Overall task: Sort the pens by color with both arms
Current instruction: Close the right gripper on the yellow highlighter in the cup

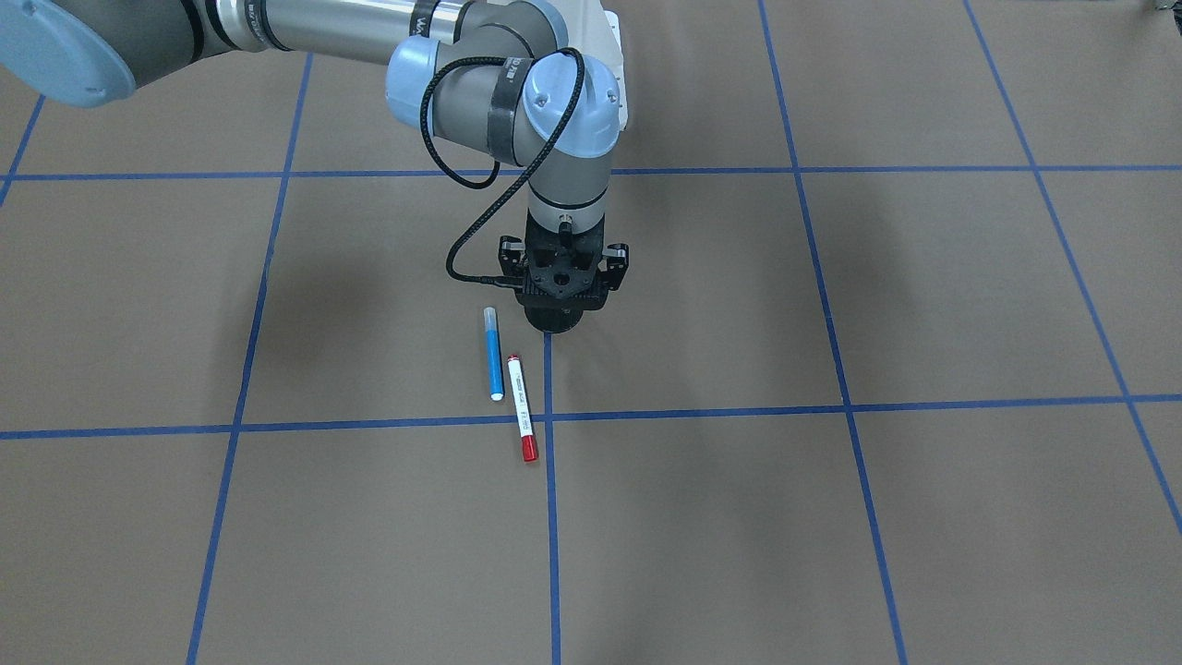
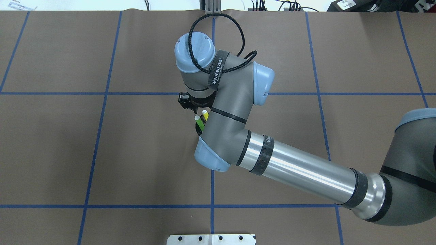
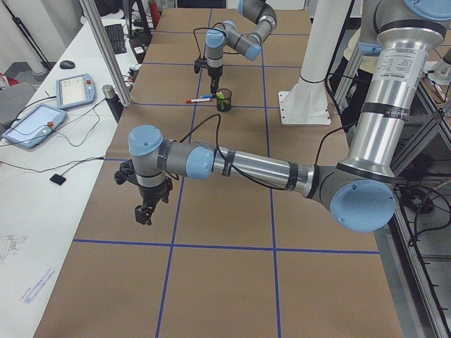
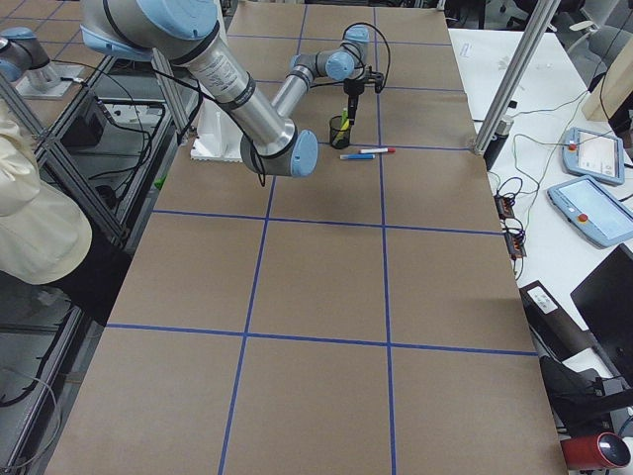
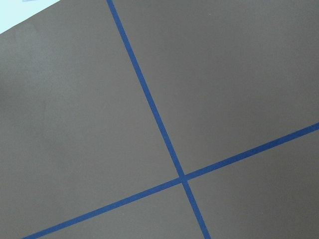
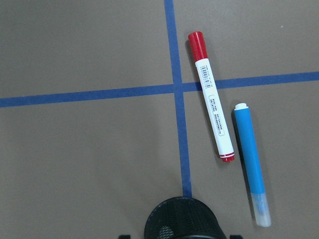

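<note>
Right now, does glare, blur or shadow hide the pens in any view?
Right wrist view: sharp, evenly lit; red-capped white marker and blue clear-capped pen crisp. Front-facing view: only soft, faint shadows on the brown paper table. Overhead view: bright sheen on the grey metal right arm, which blocks both pens.

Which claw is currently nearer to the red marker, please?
The right. The right claw hangs over the black mesh cup close to the red marker, while the left claw hovers far away over brown paper.
</note>
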Tool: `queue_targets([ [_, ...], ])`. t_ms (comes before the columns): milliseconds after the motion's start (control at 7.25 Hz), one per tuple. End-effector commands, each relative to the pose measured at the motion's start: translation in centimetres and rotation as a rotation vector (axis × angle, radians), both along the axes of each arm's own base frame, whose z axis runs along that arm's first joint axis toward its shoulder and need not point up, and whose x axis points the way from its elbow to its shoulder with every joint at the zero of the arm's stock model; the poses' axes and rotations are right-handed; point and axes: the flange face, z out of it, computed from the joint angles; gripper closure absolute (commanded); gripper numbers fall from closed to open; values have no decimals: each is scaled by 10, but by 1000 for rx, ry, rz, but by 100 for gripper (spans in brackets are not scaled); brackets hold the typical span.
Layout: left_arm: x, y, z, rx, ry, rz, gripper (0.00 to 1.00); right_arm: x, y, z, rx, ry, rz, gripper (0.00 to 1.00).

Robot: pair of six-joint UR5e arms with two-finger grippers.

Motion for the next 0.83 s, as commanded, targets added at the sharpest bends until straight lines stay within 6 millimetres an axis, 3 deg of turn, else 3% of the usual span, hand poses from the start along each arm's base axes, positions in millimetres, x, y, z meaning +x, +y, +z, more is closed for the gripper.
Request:
queue_targets([
  [0,0,0,0,0,0,0,1,-6,6,1,10,7,-1,43],
  [690,0,0,1,-1,0,0,1,-4,7,1,9,7,1,51],
])
